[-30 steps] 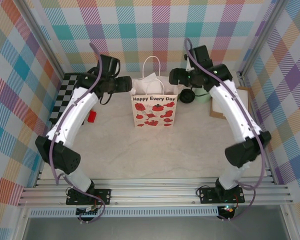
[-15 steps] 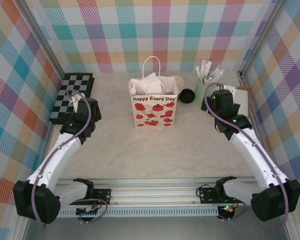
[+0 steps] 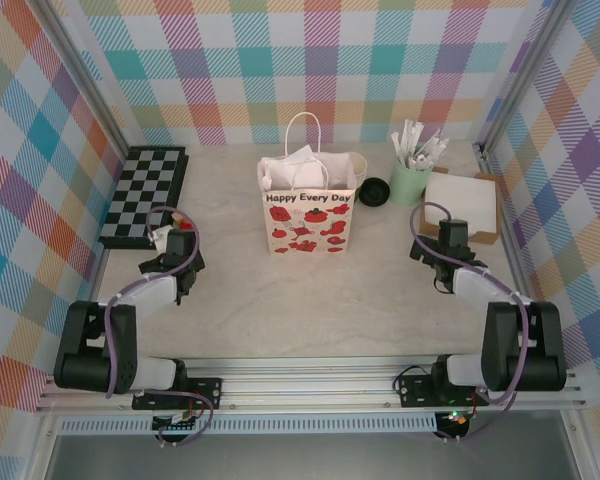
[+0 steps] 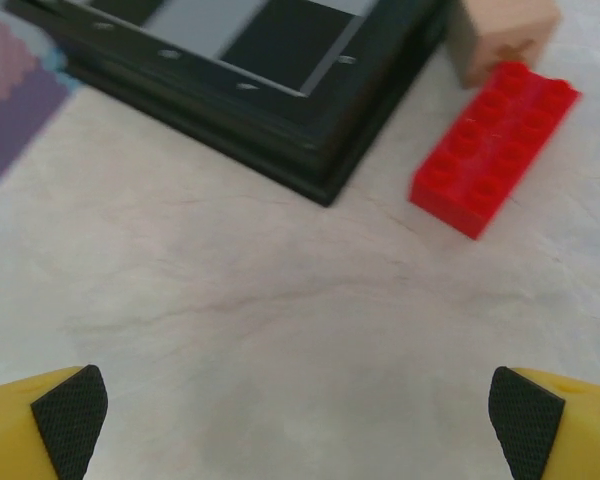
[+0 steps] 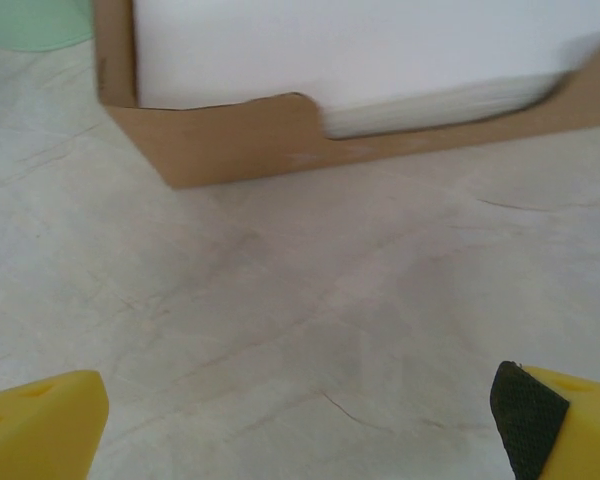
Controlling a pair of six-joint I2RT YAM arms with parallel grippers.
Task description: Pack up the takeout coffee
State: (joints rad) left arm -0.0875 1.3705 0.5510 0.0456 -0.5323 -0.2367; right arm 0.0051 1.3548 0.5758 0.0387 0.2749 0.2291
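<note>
Hanging low over table (image 3: 380, 290): left tool (image 4: 300, 425), right tool (image 5: 300, 415), both spread wide, empty. Inside bag (image 3: 308, 222) stands takeout coffee (image 3: 375, 190), packed already. End step, I think; next, both tools must settle at rest.

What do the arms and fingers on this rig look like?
Left arm and right arm: white links, black joint housings, and a purple cable looping along each. Left fingers are yellow wedges with black cross-hatched pads. Right fingers match: yellow, with a black pad on one.
</note>
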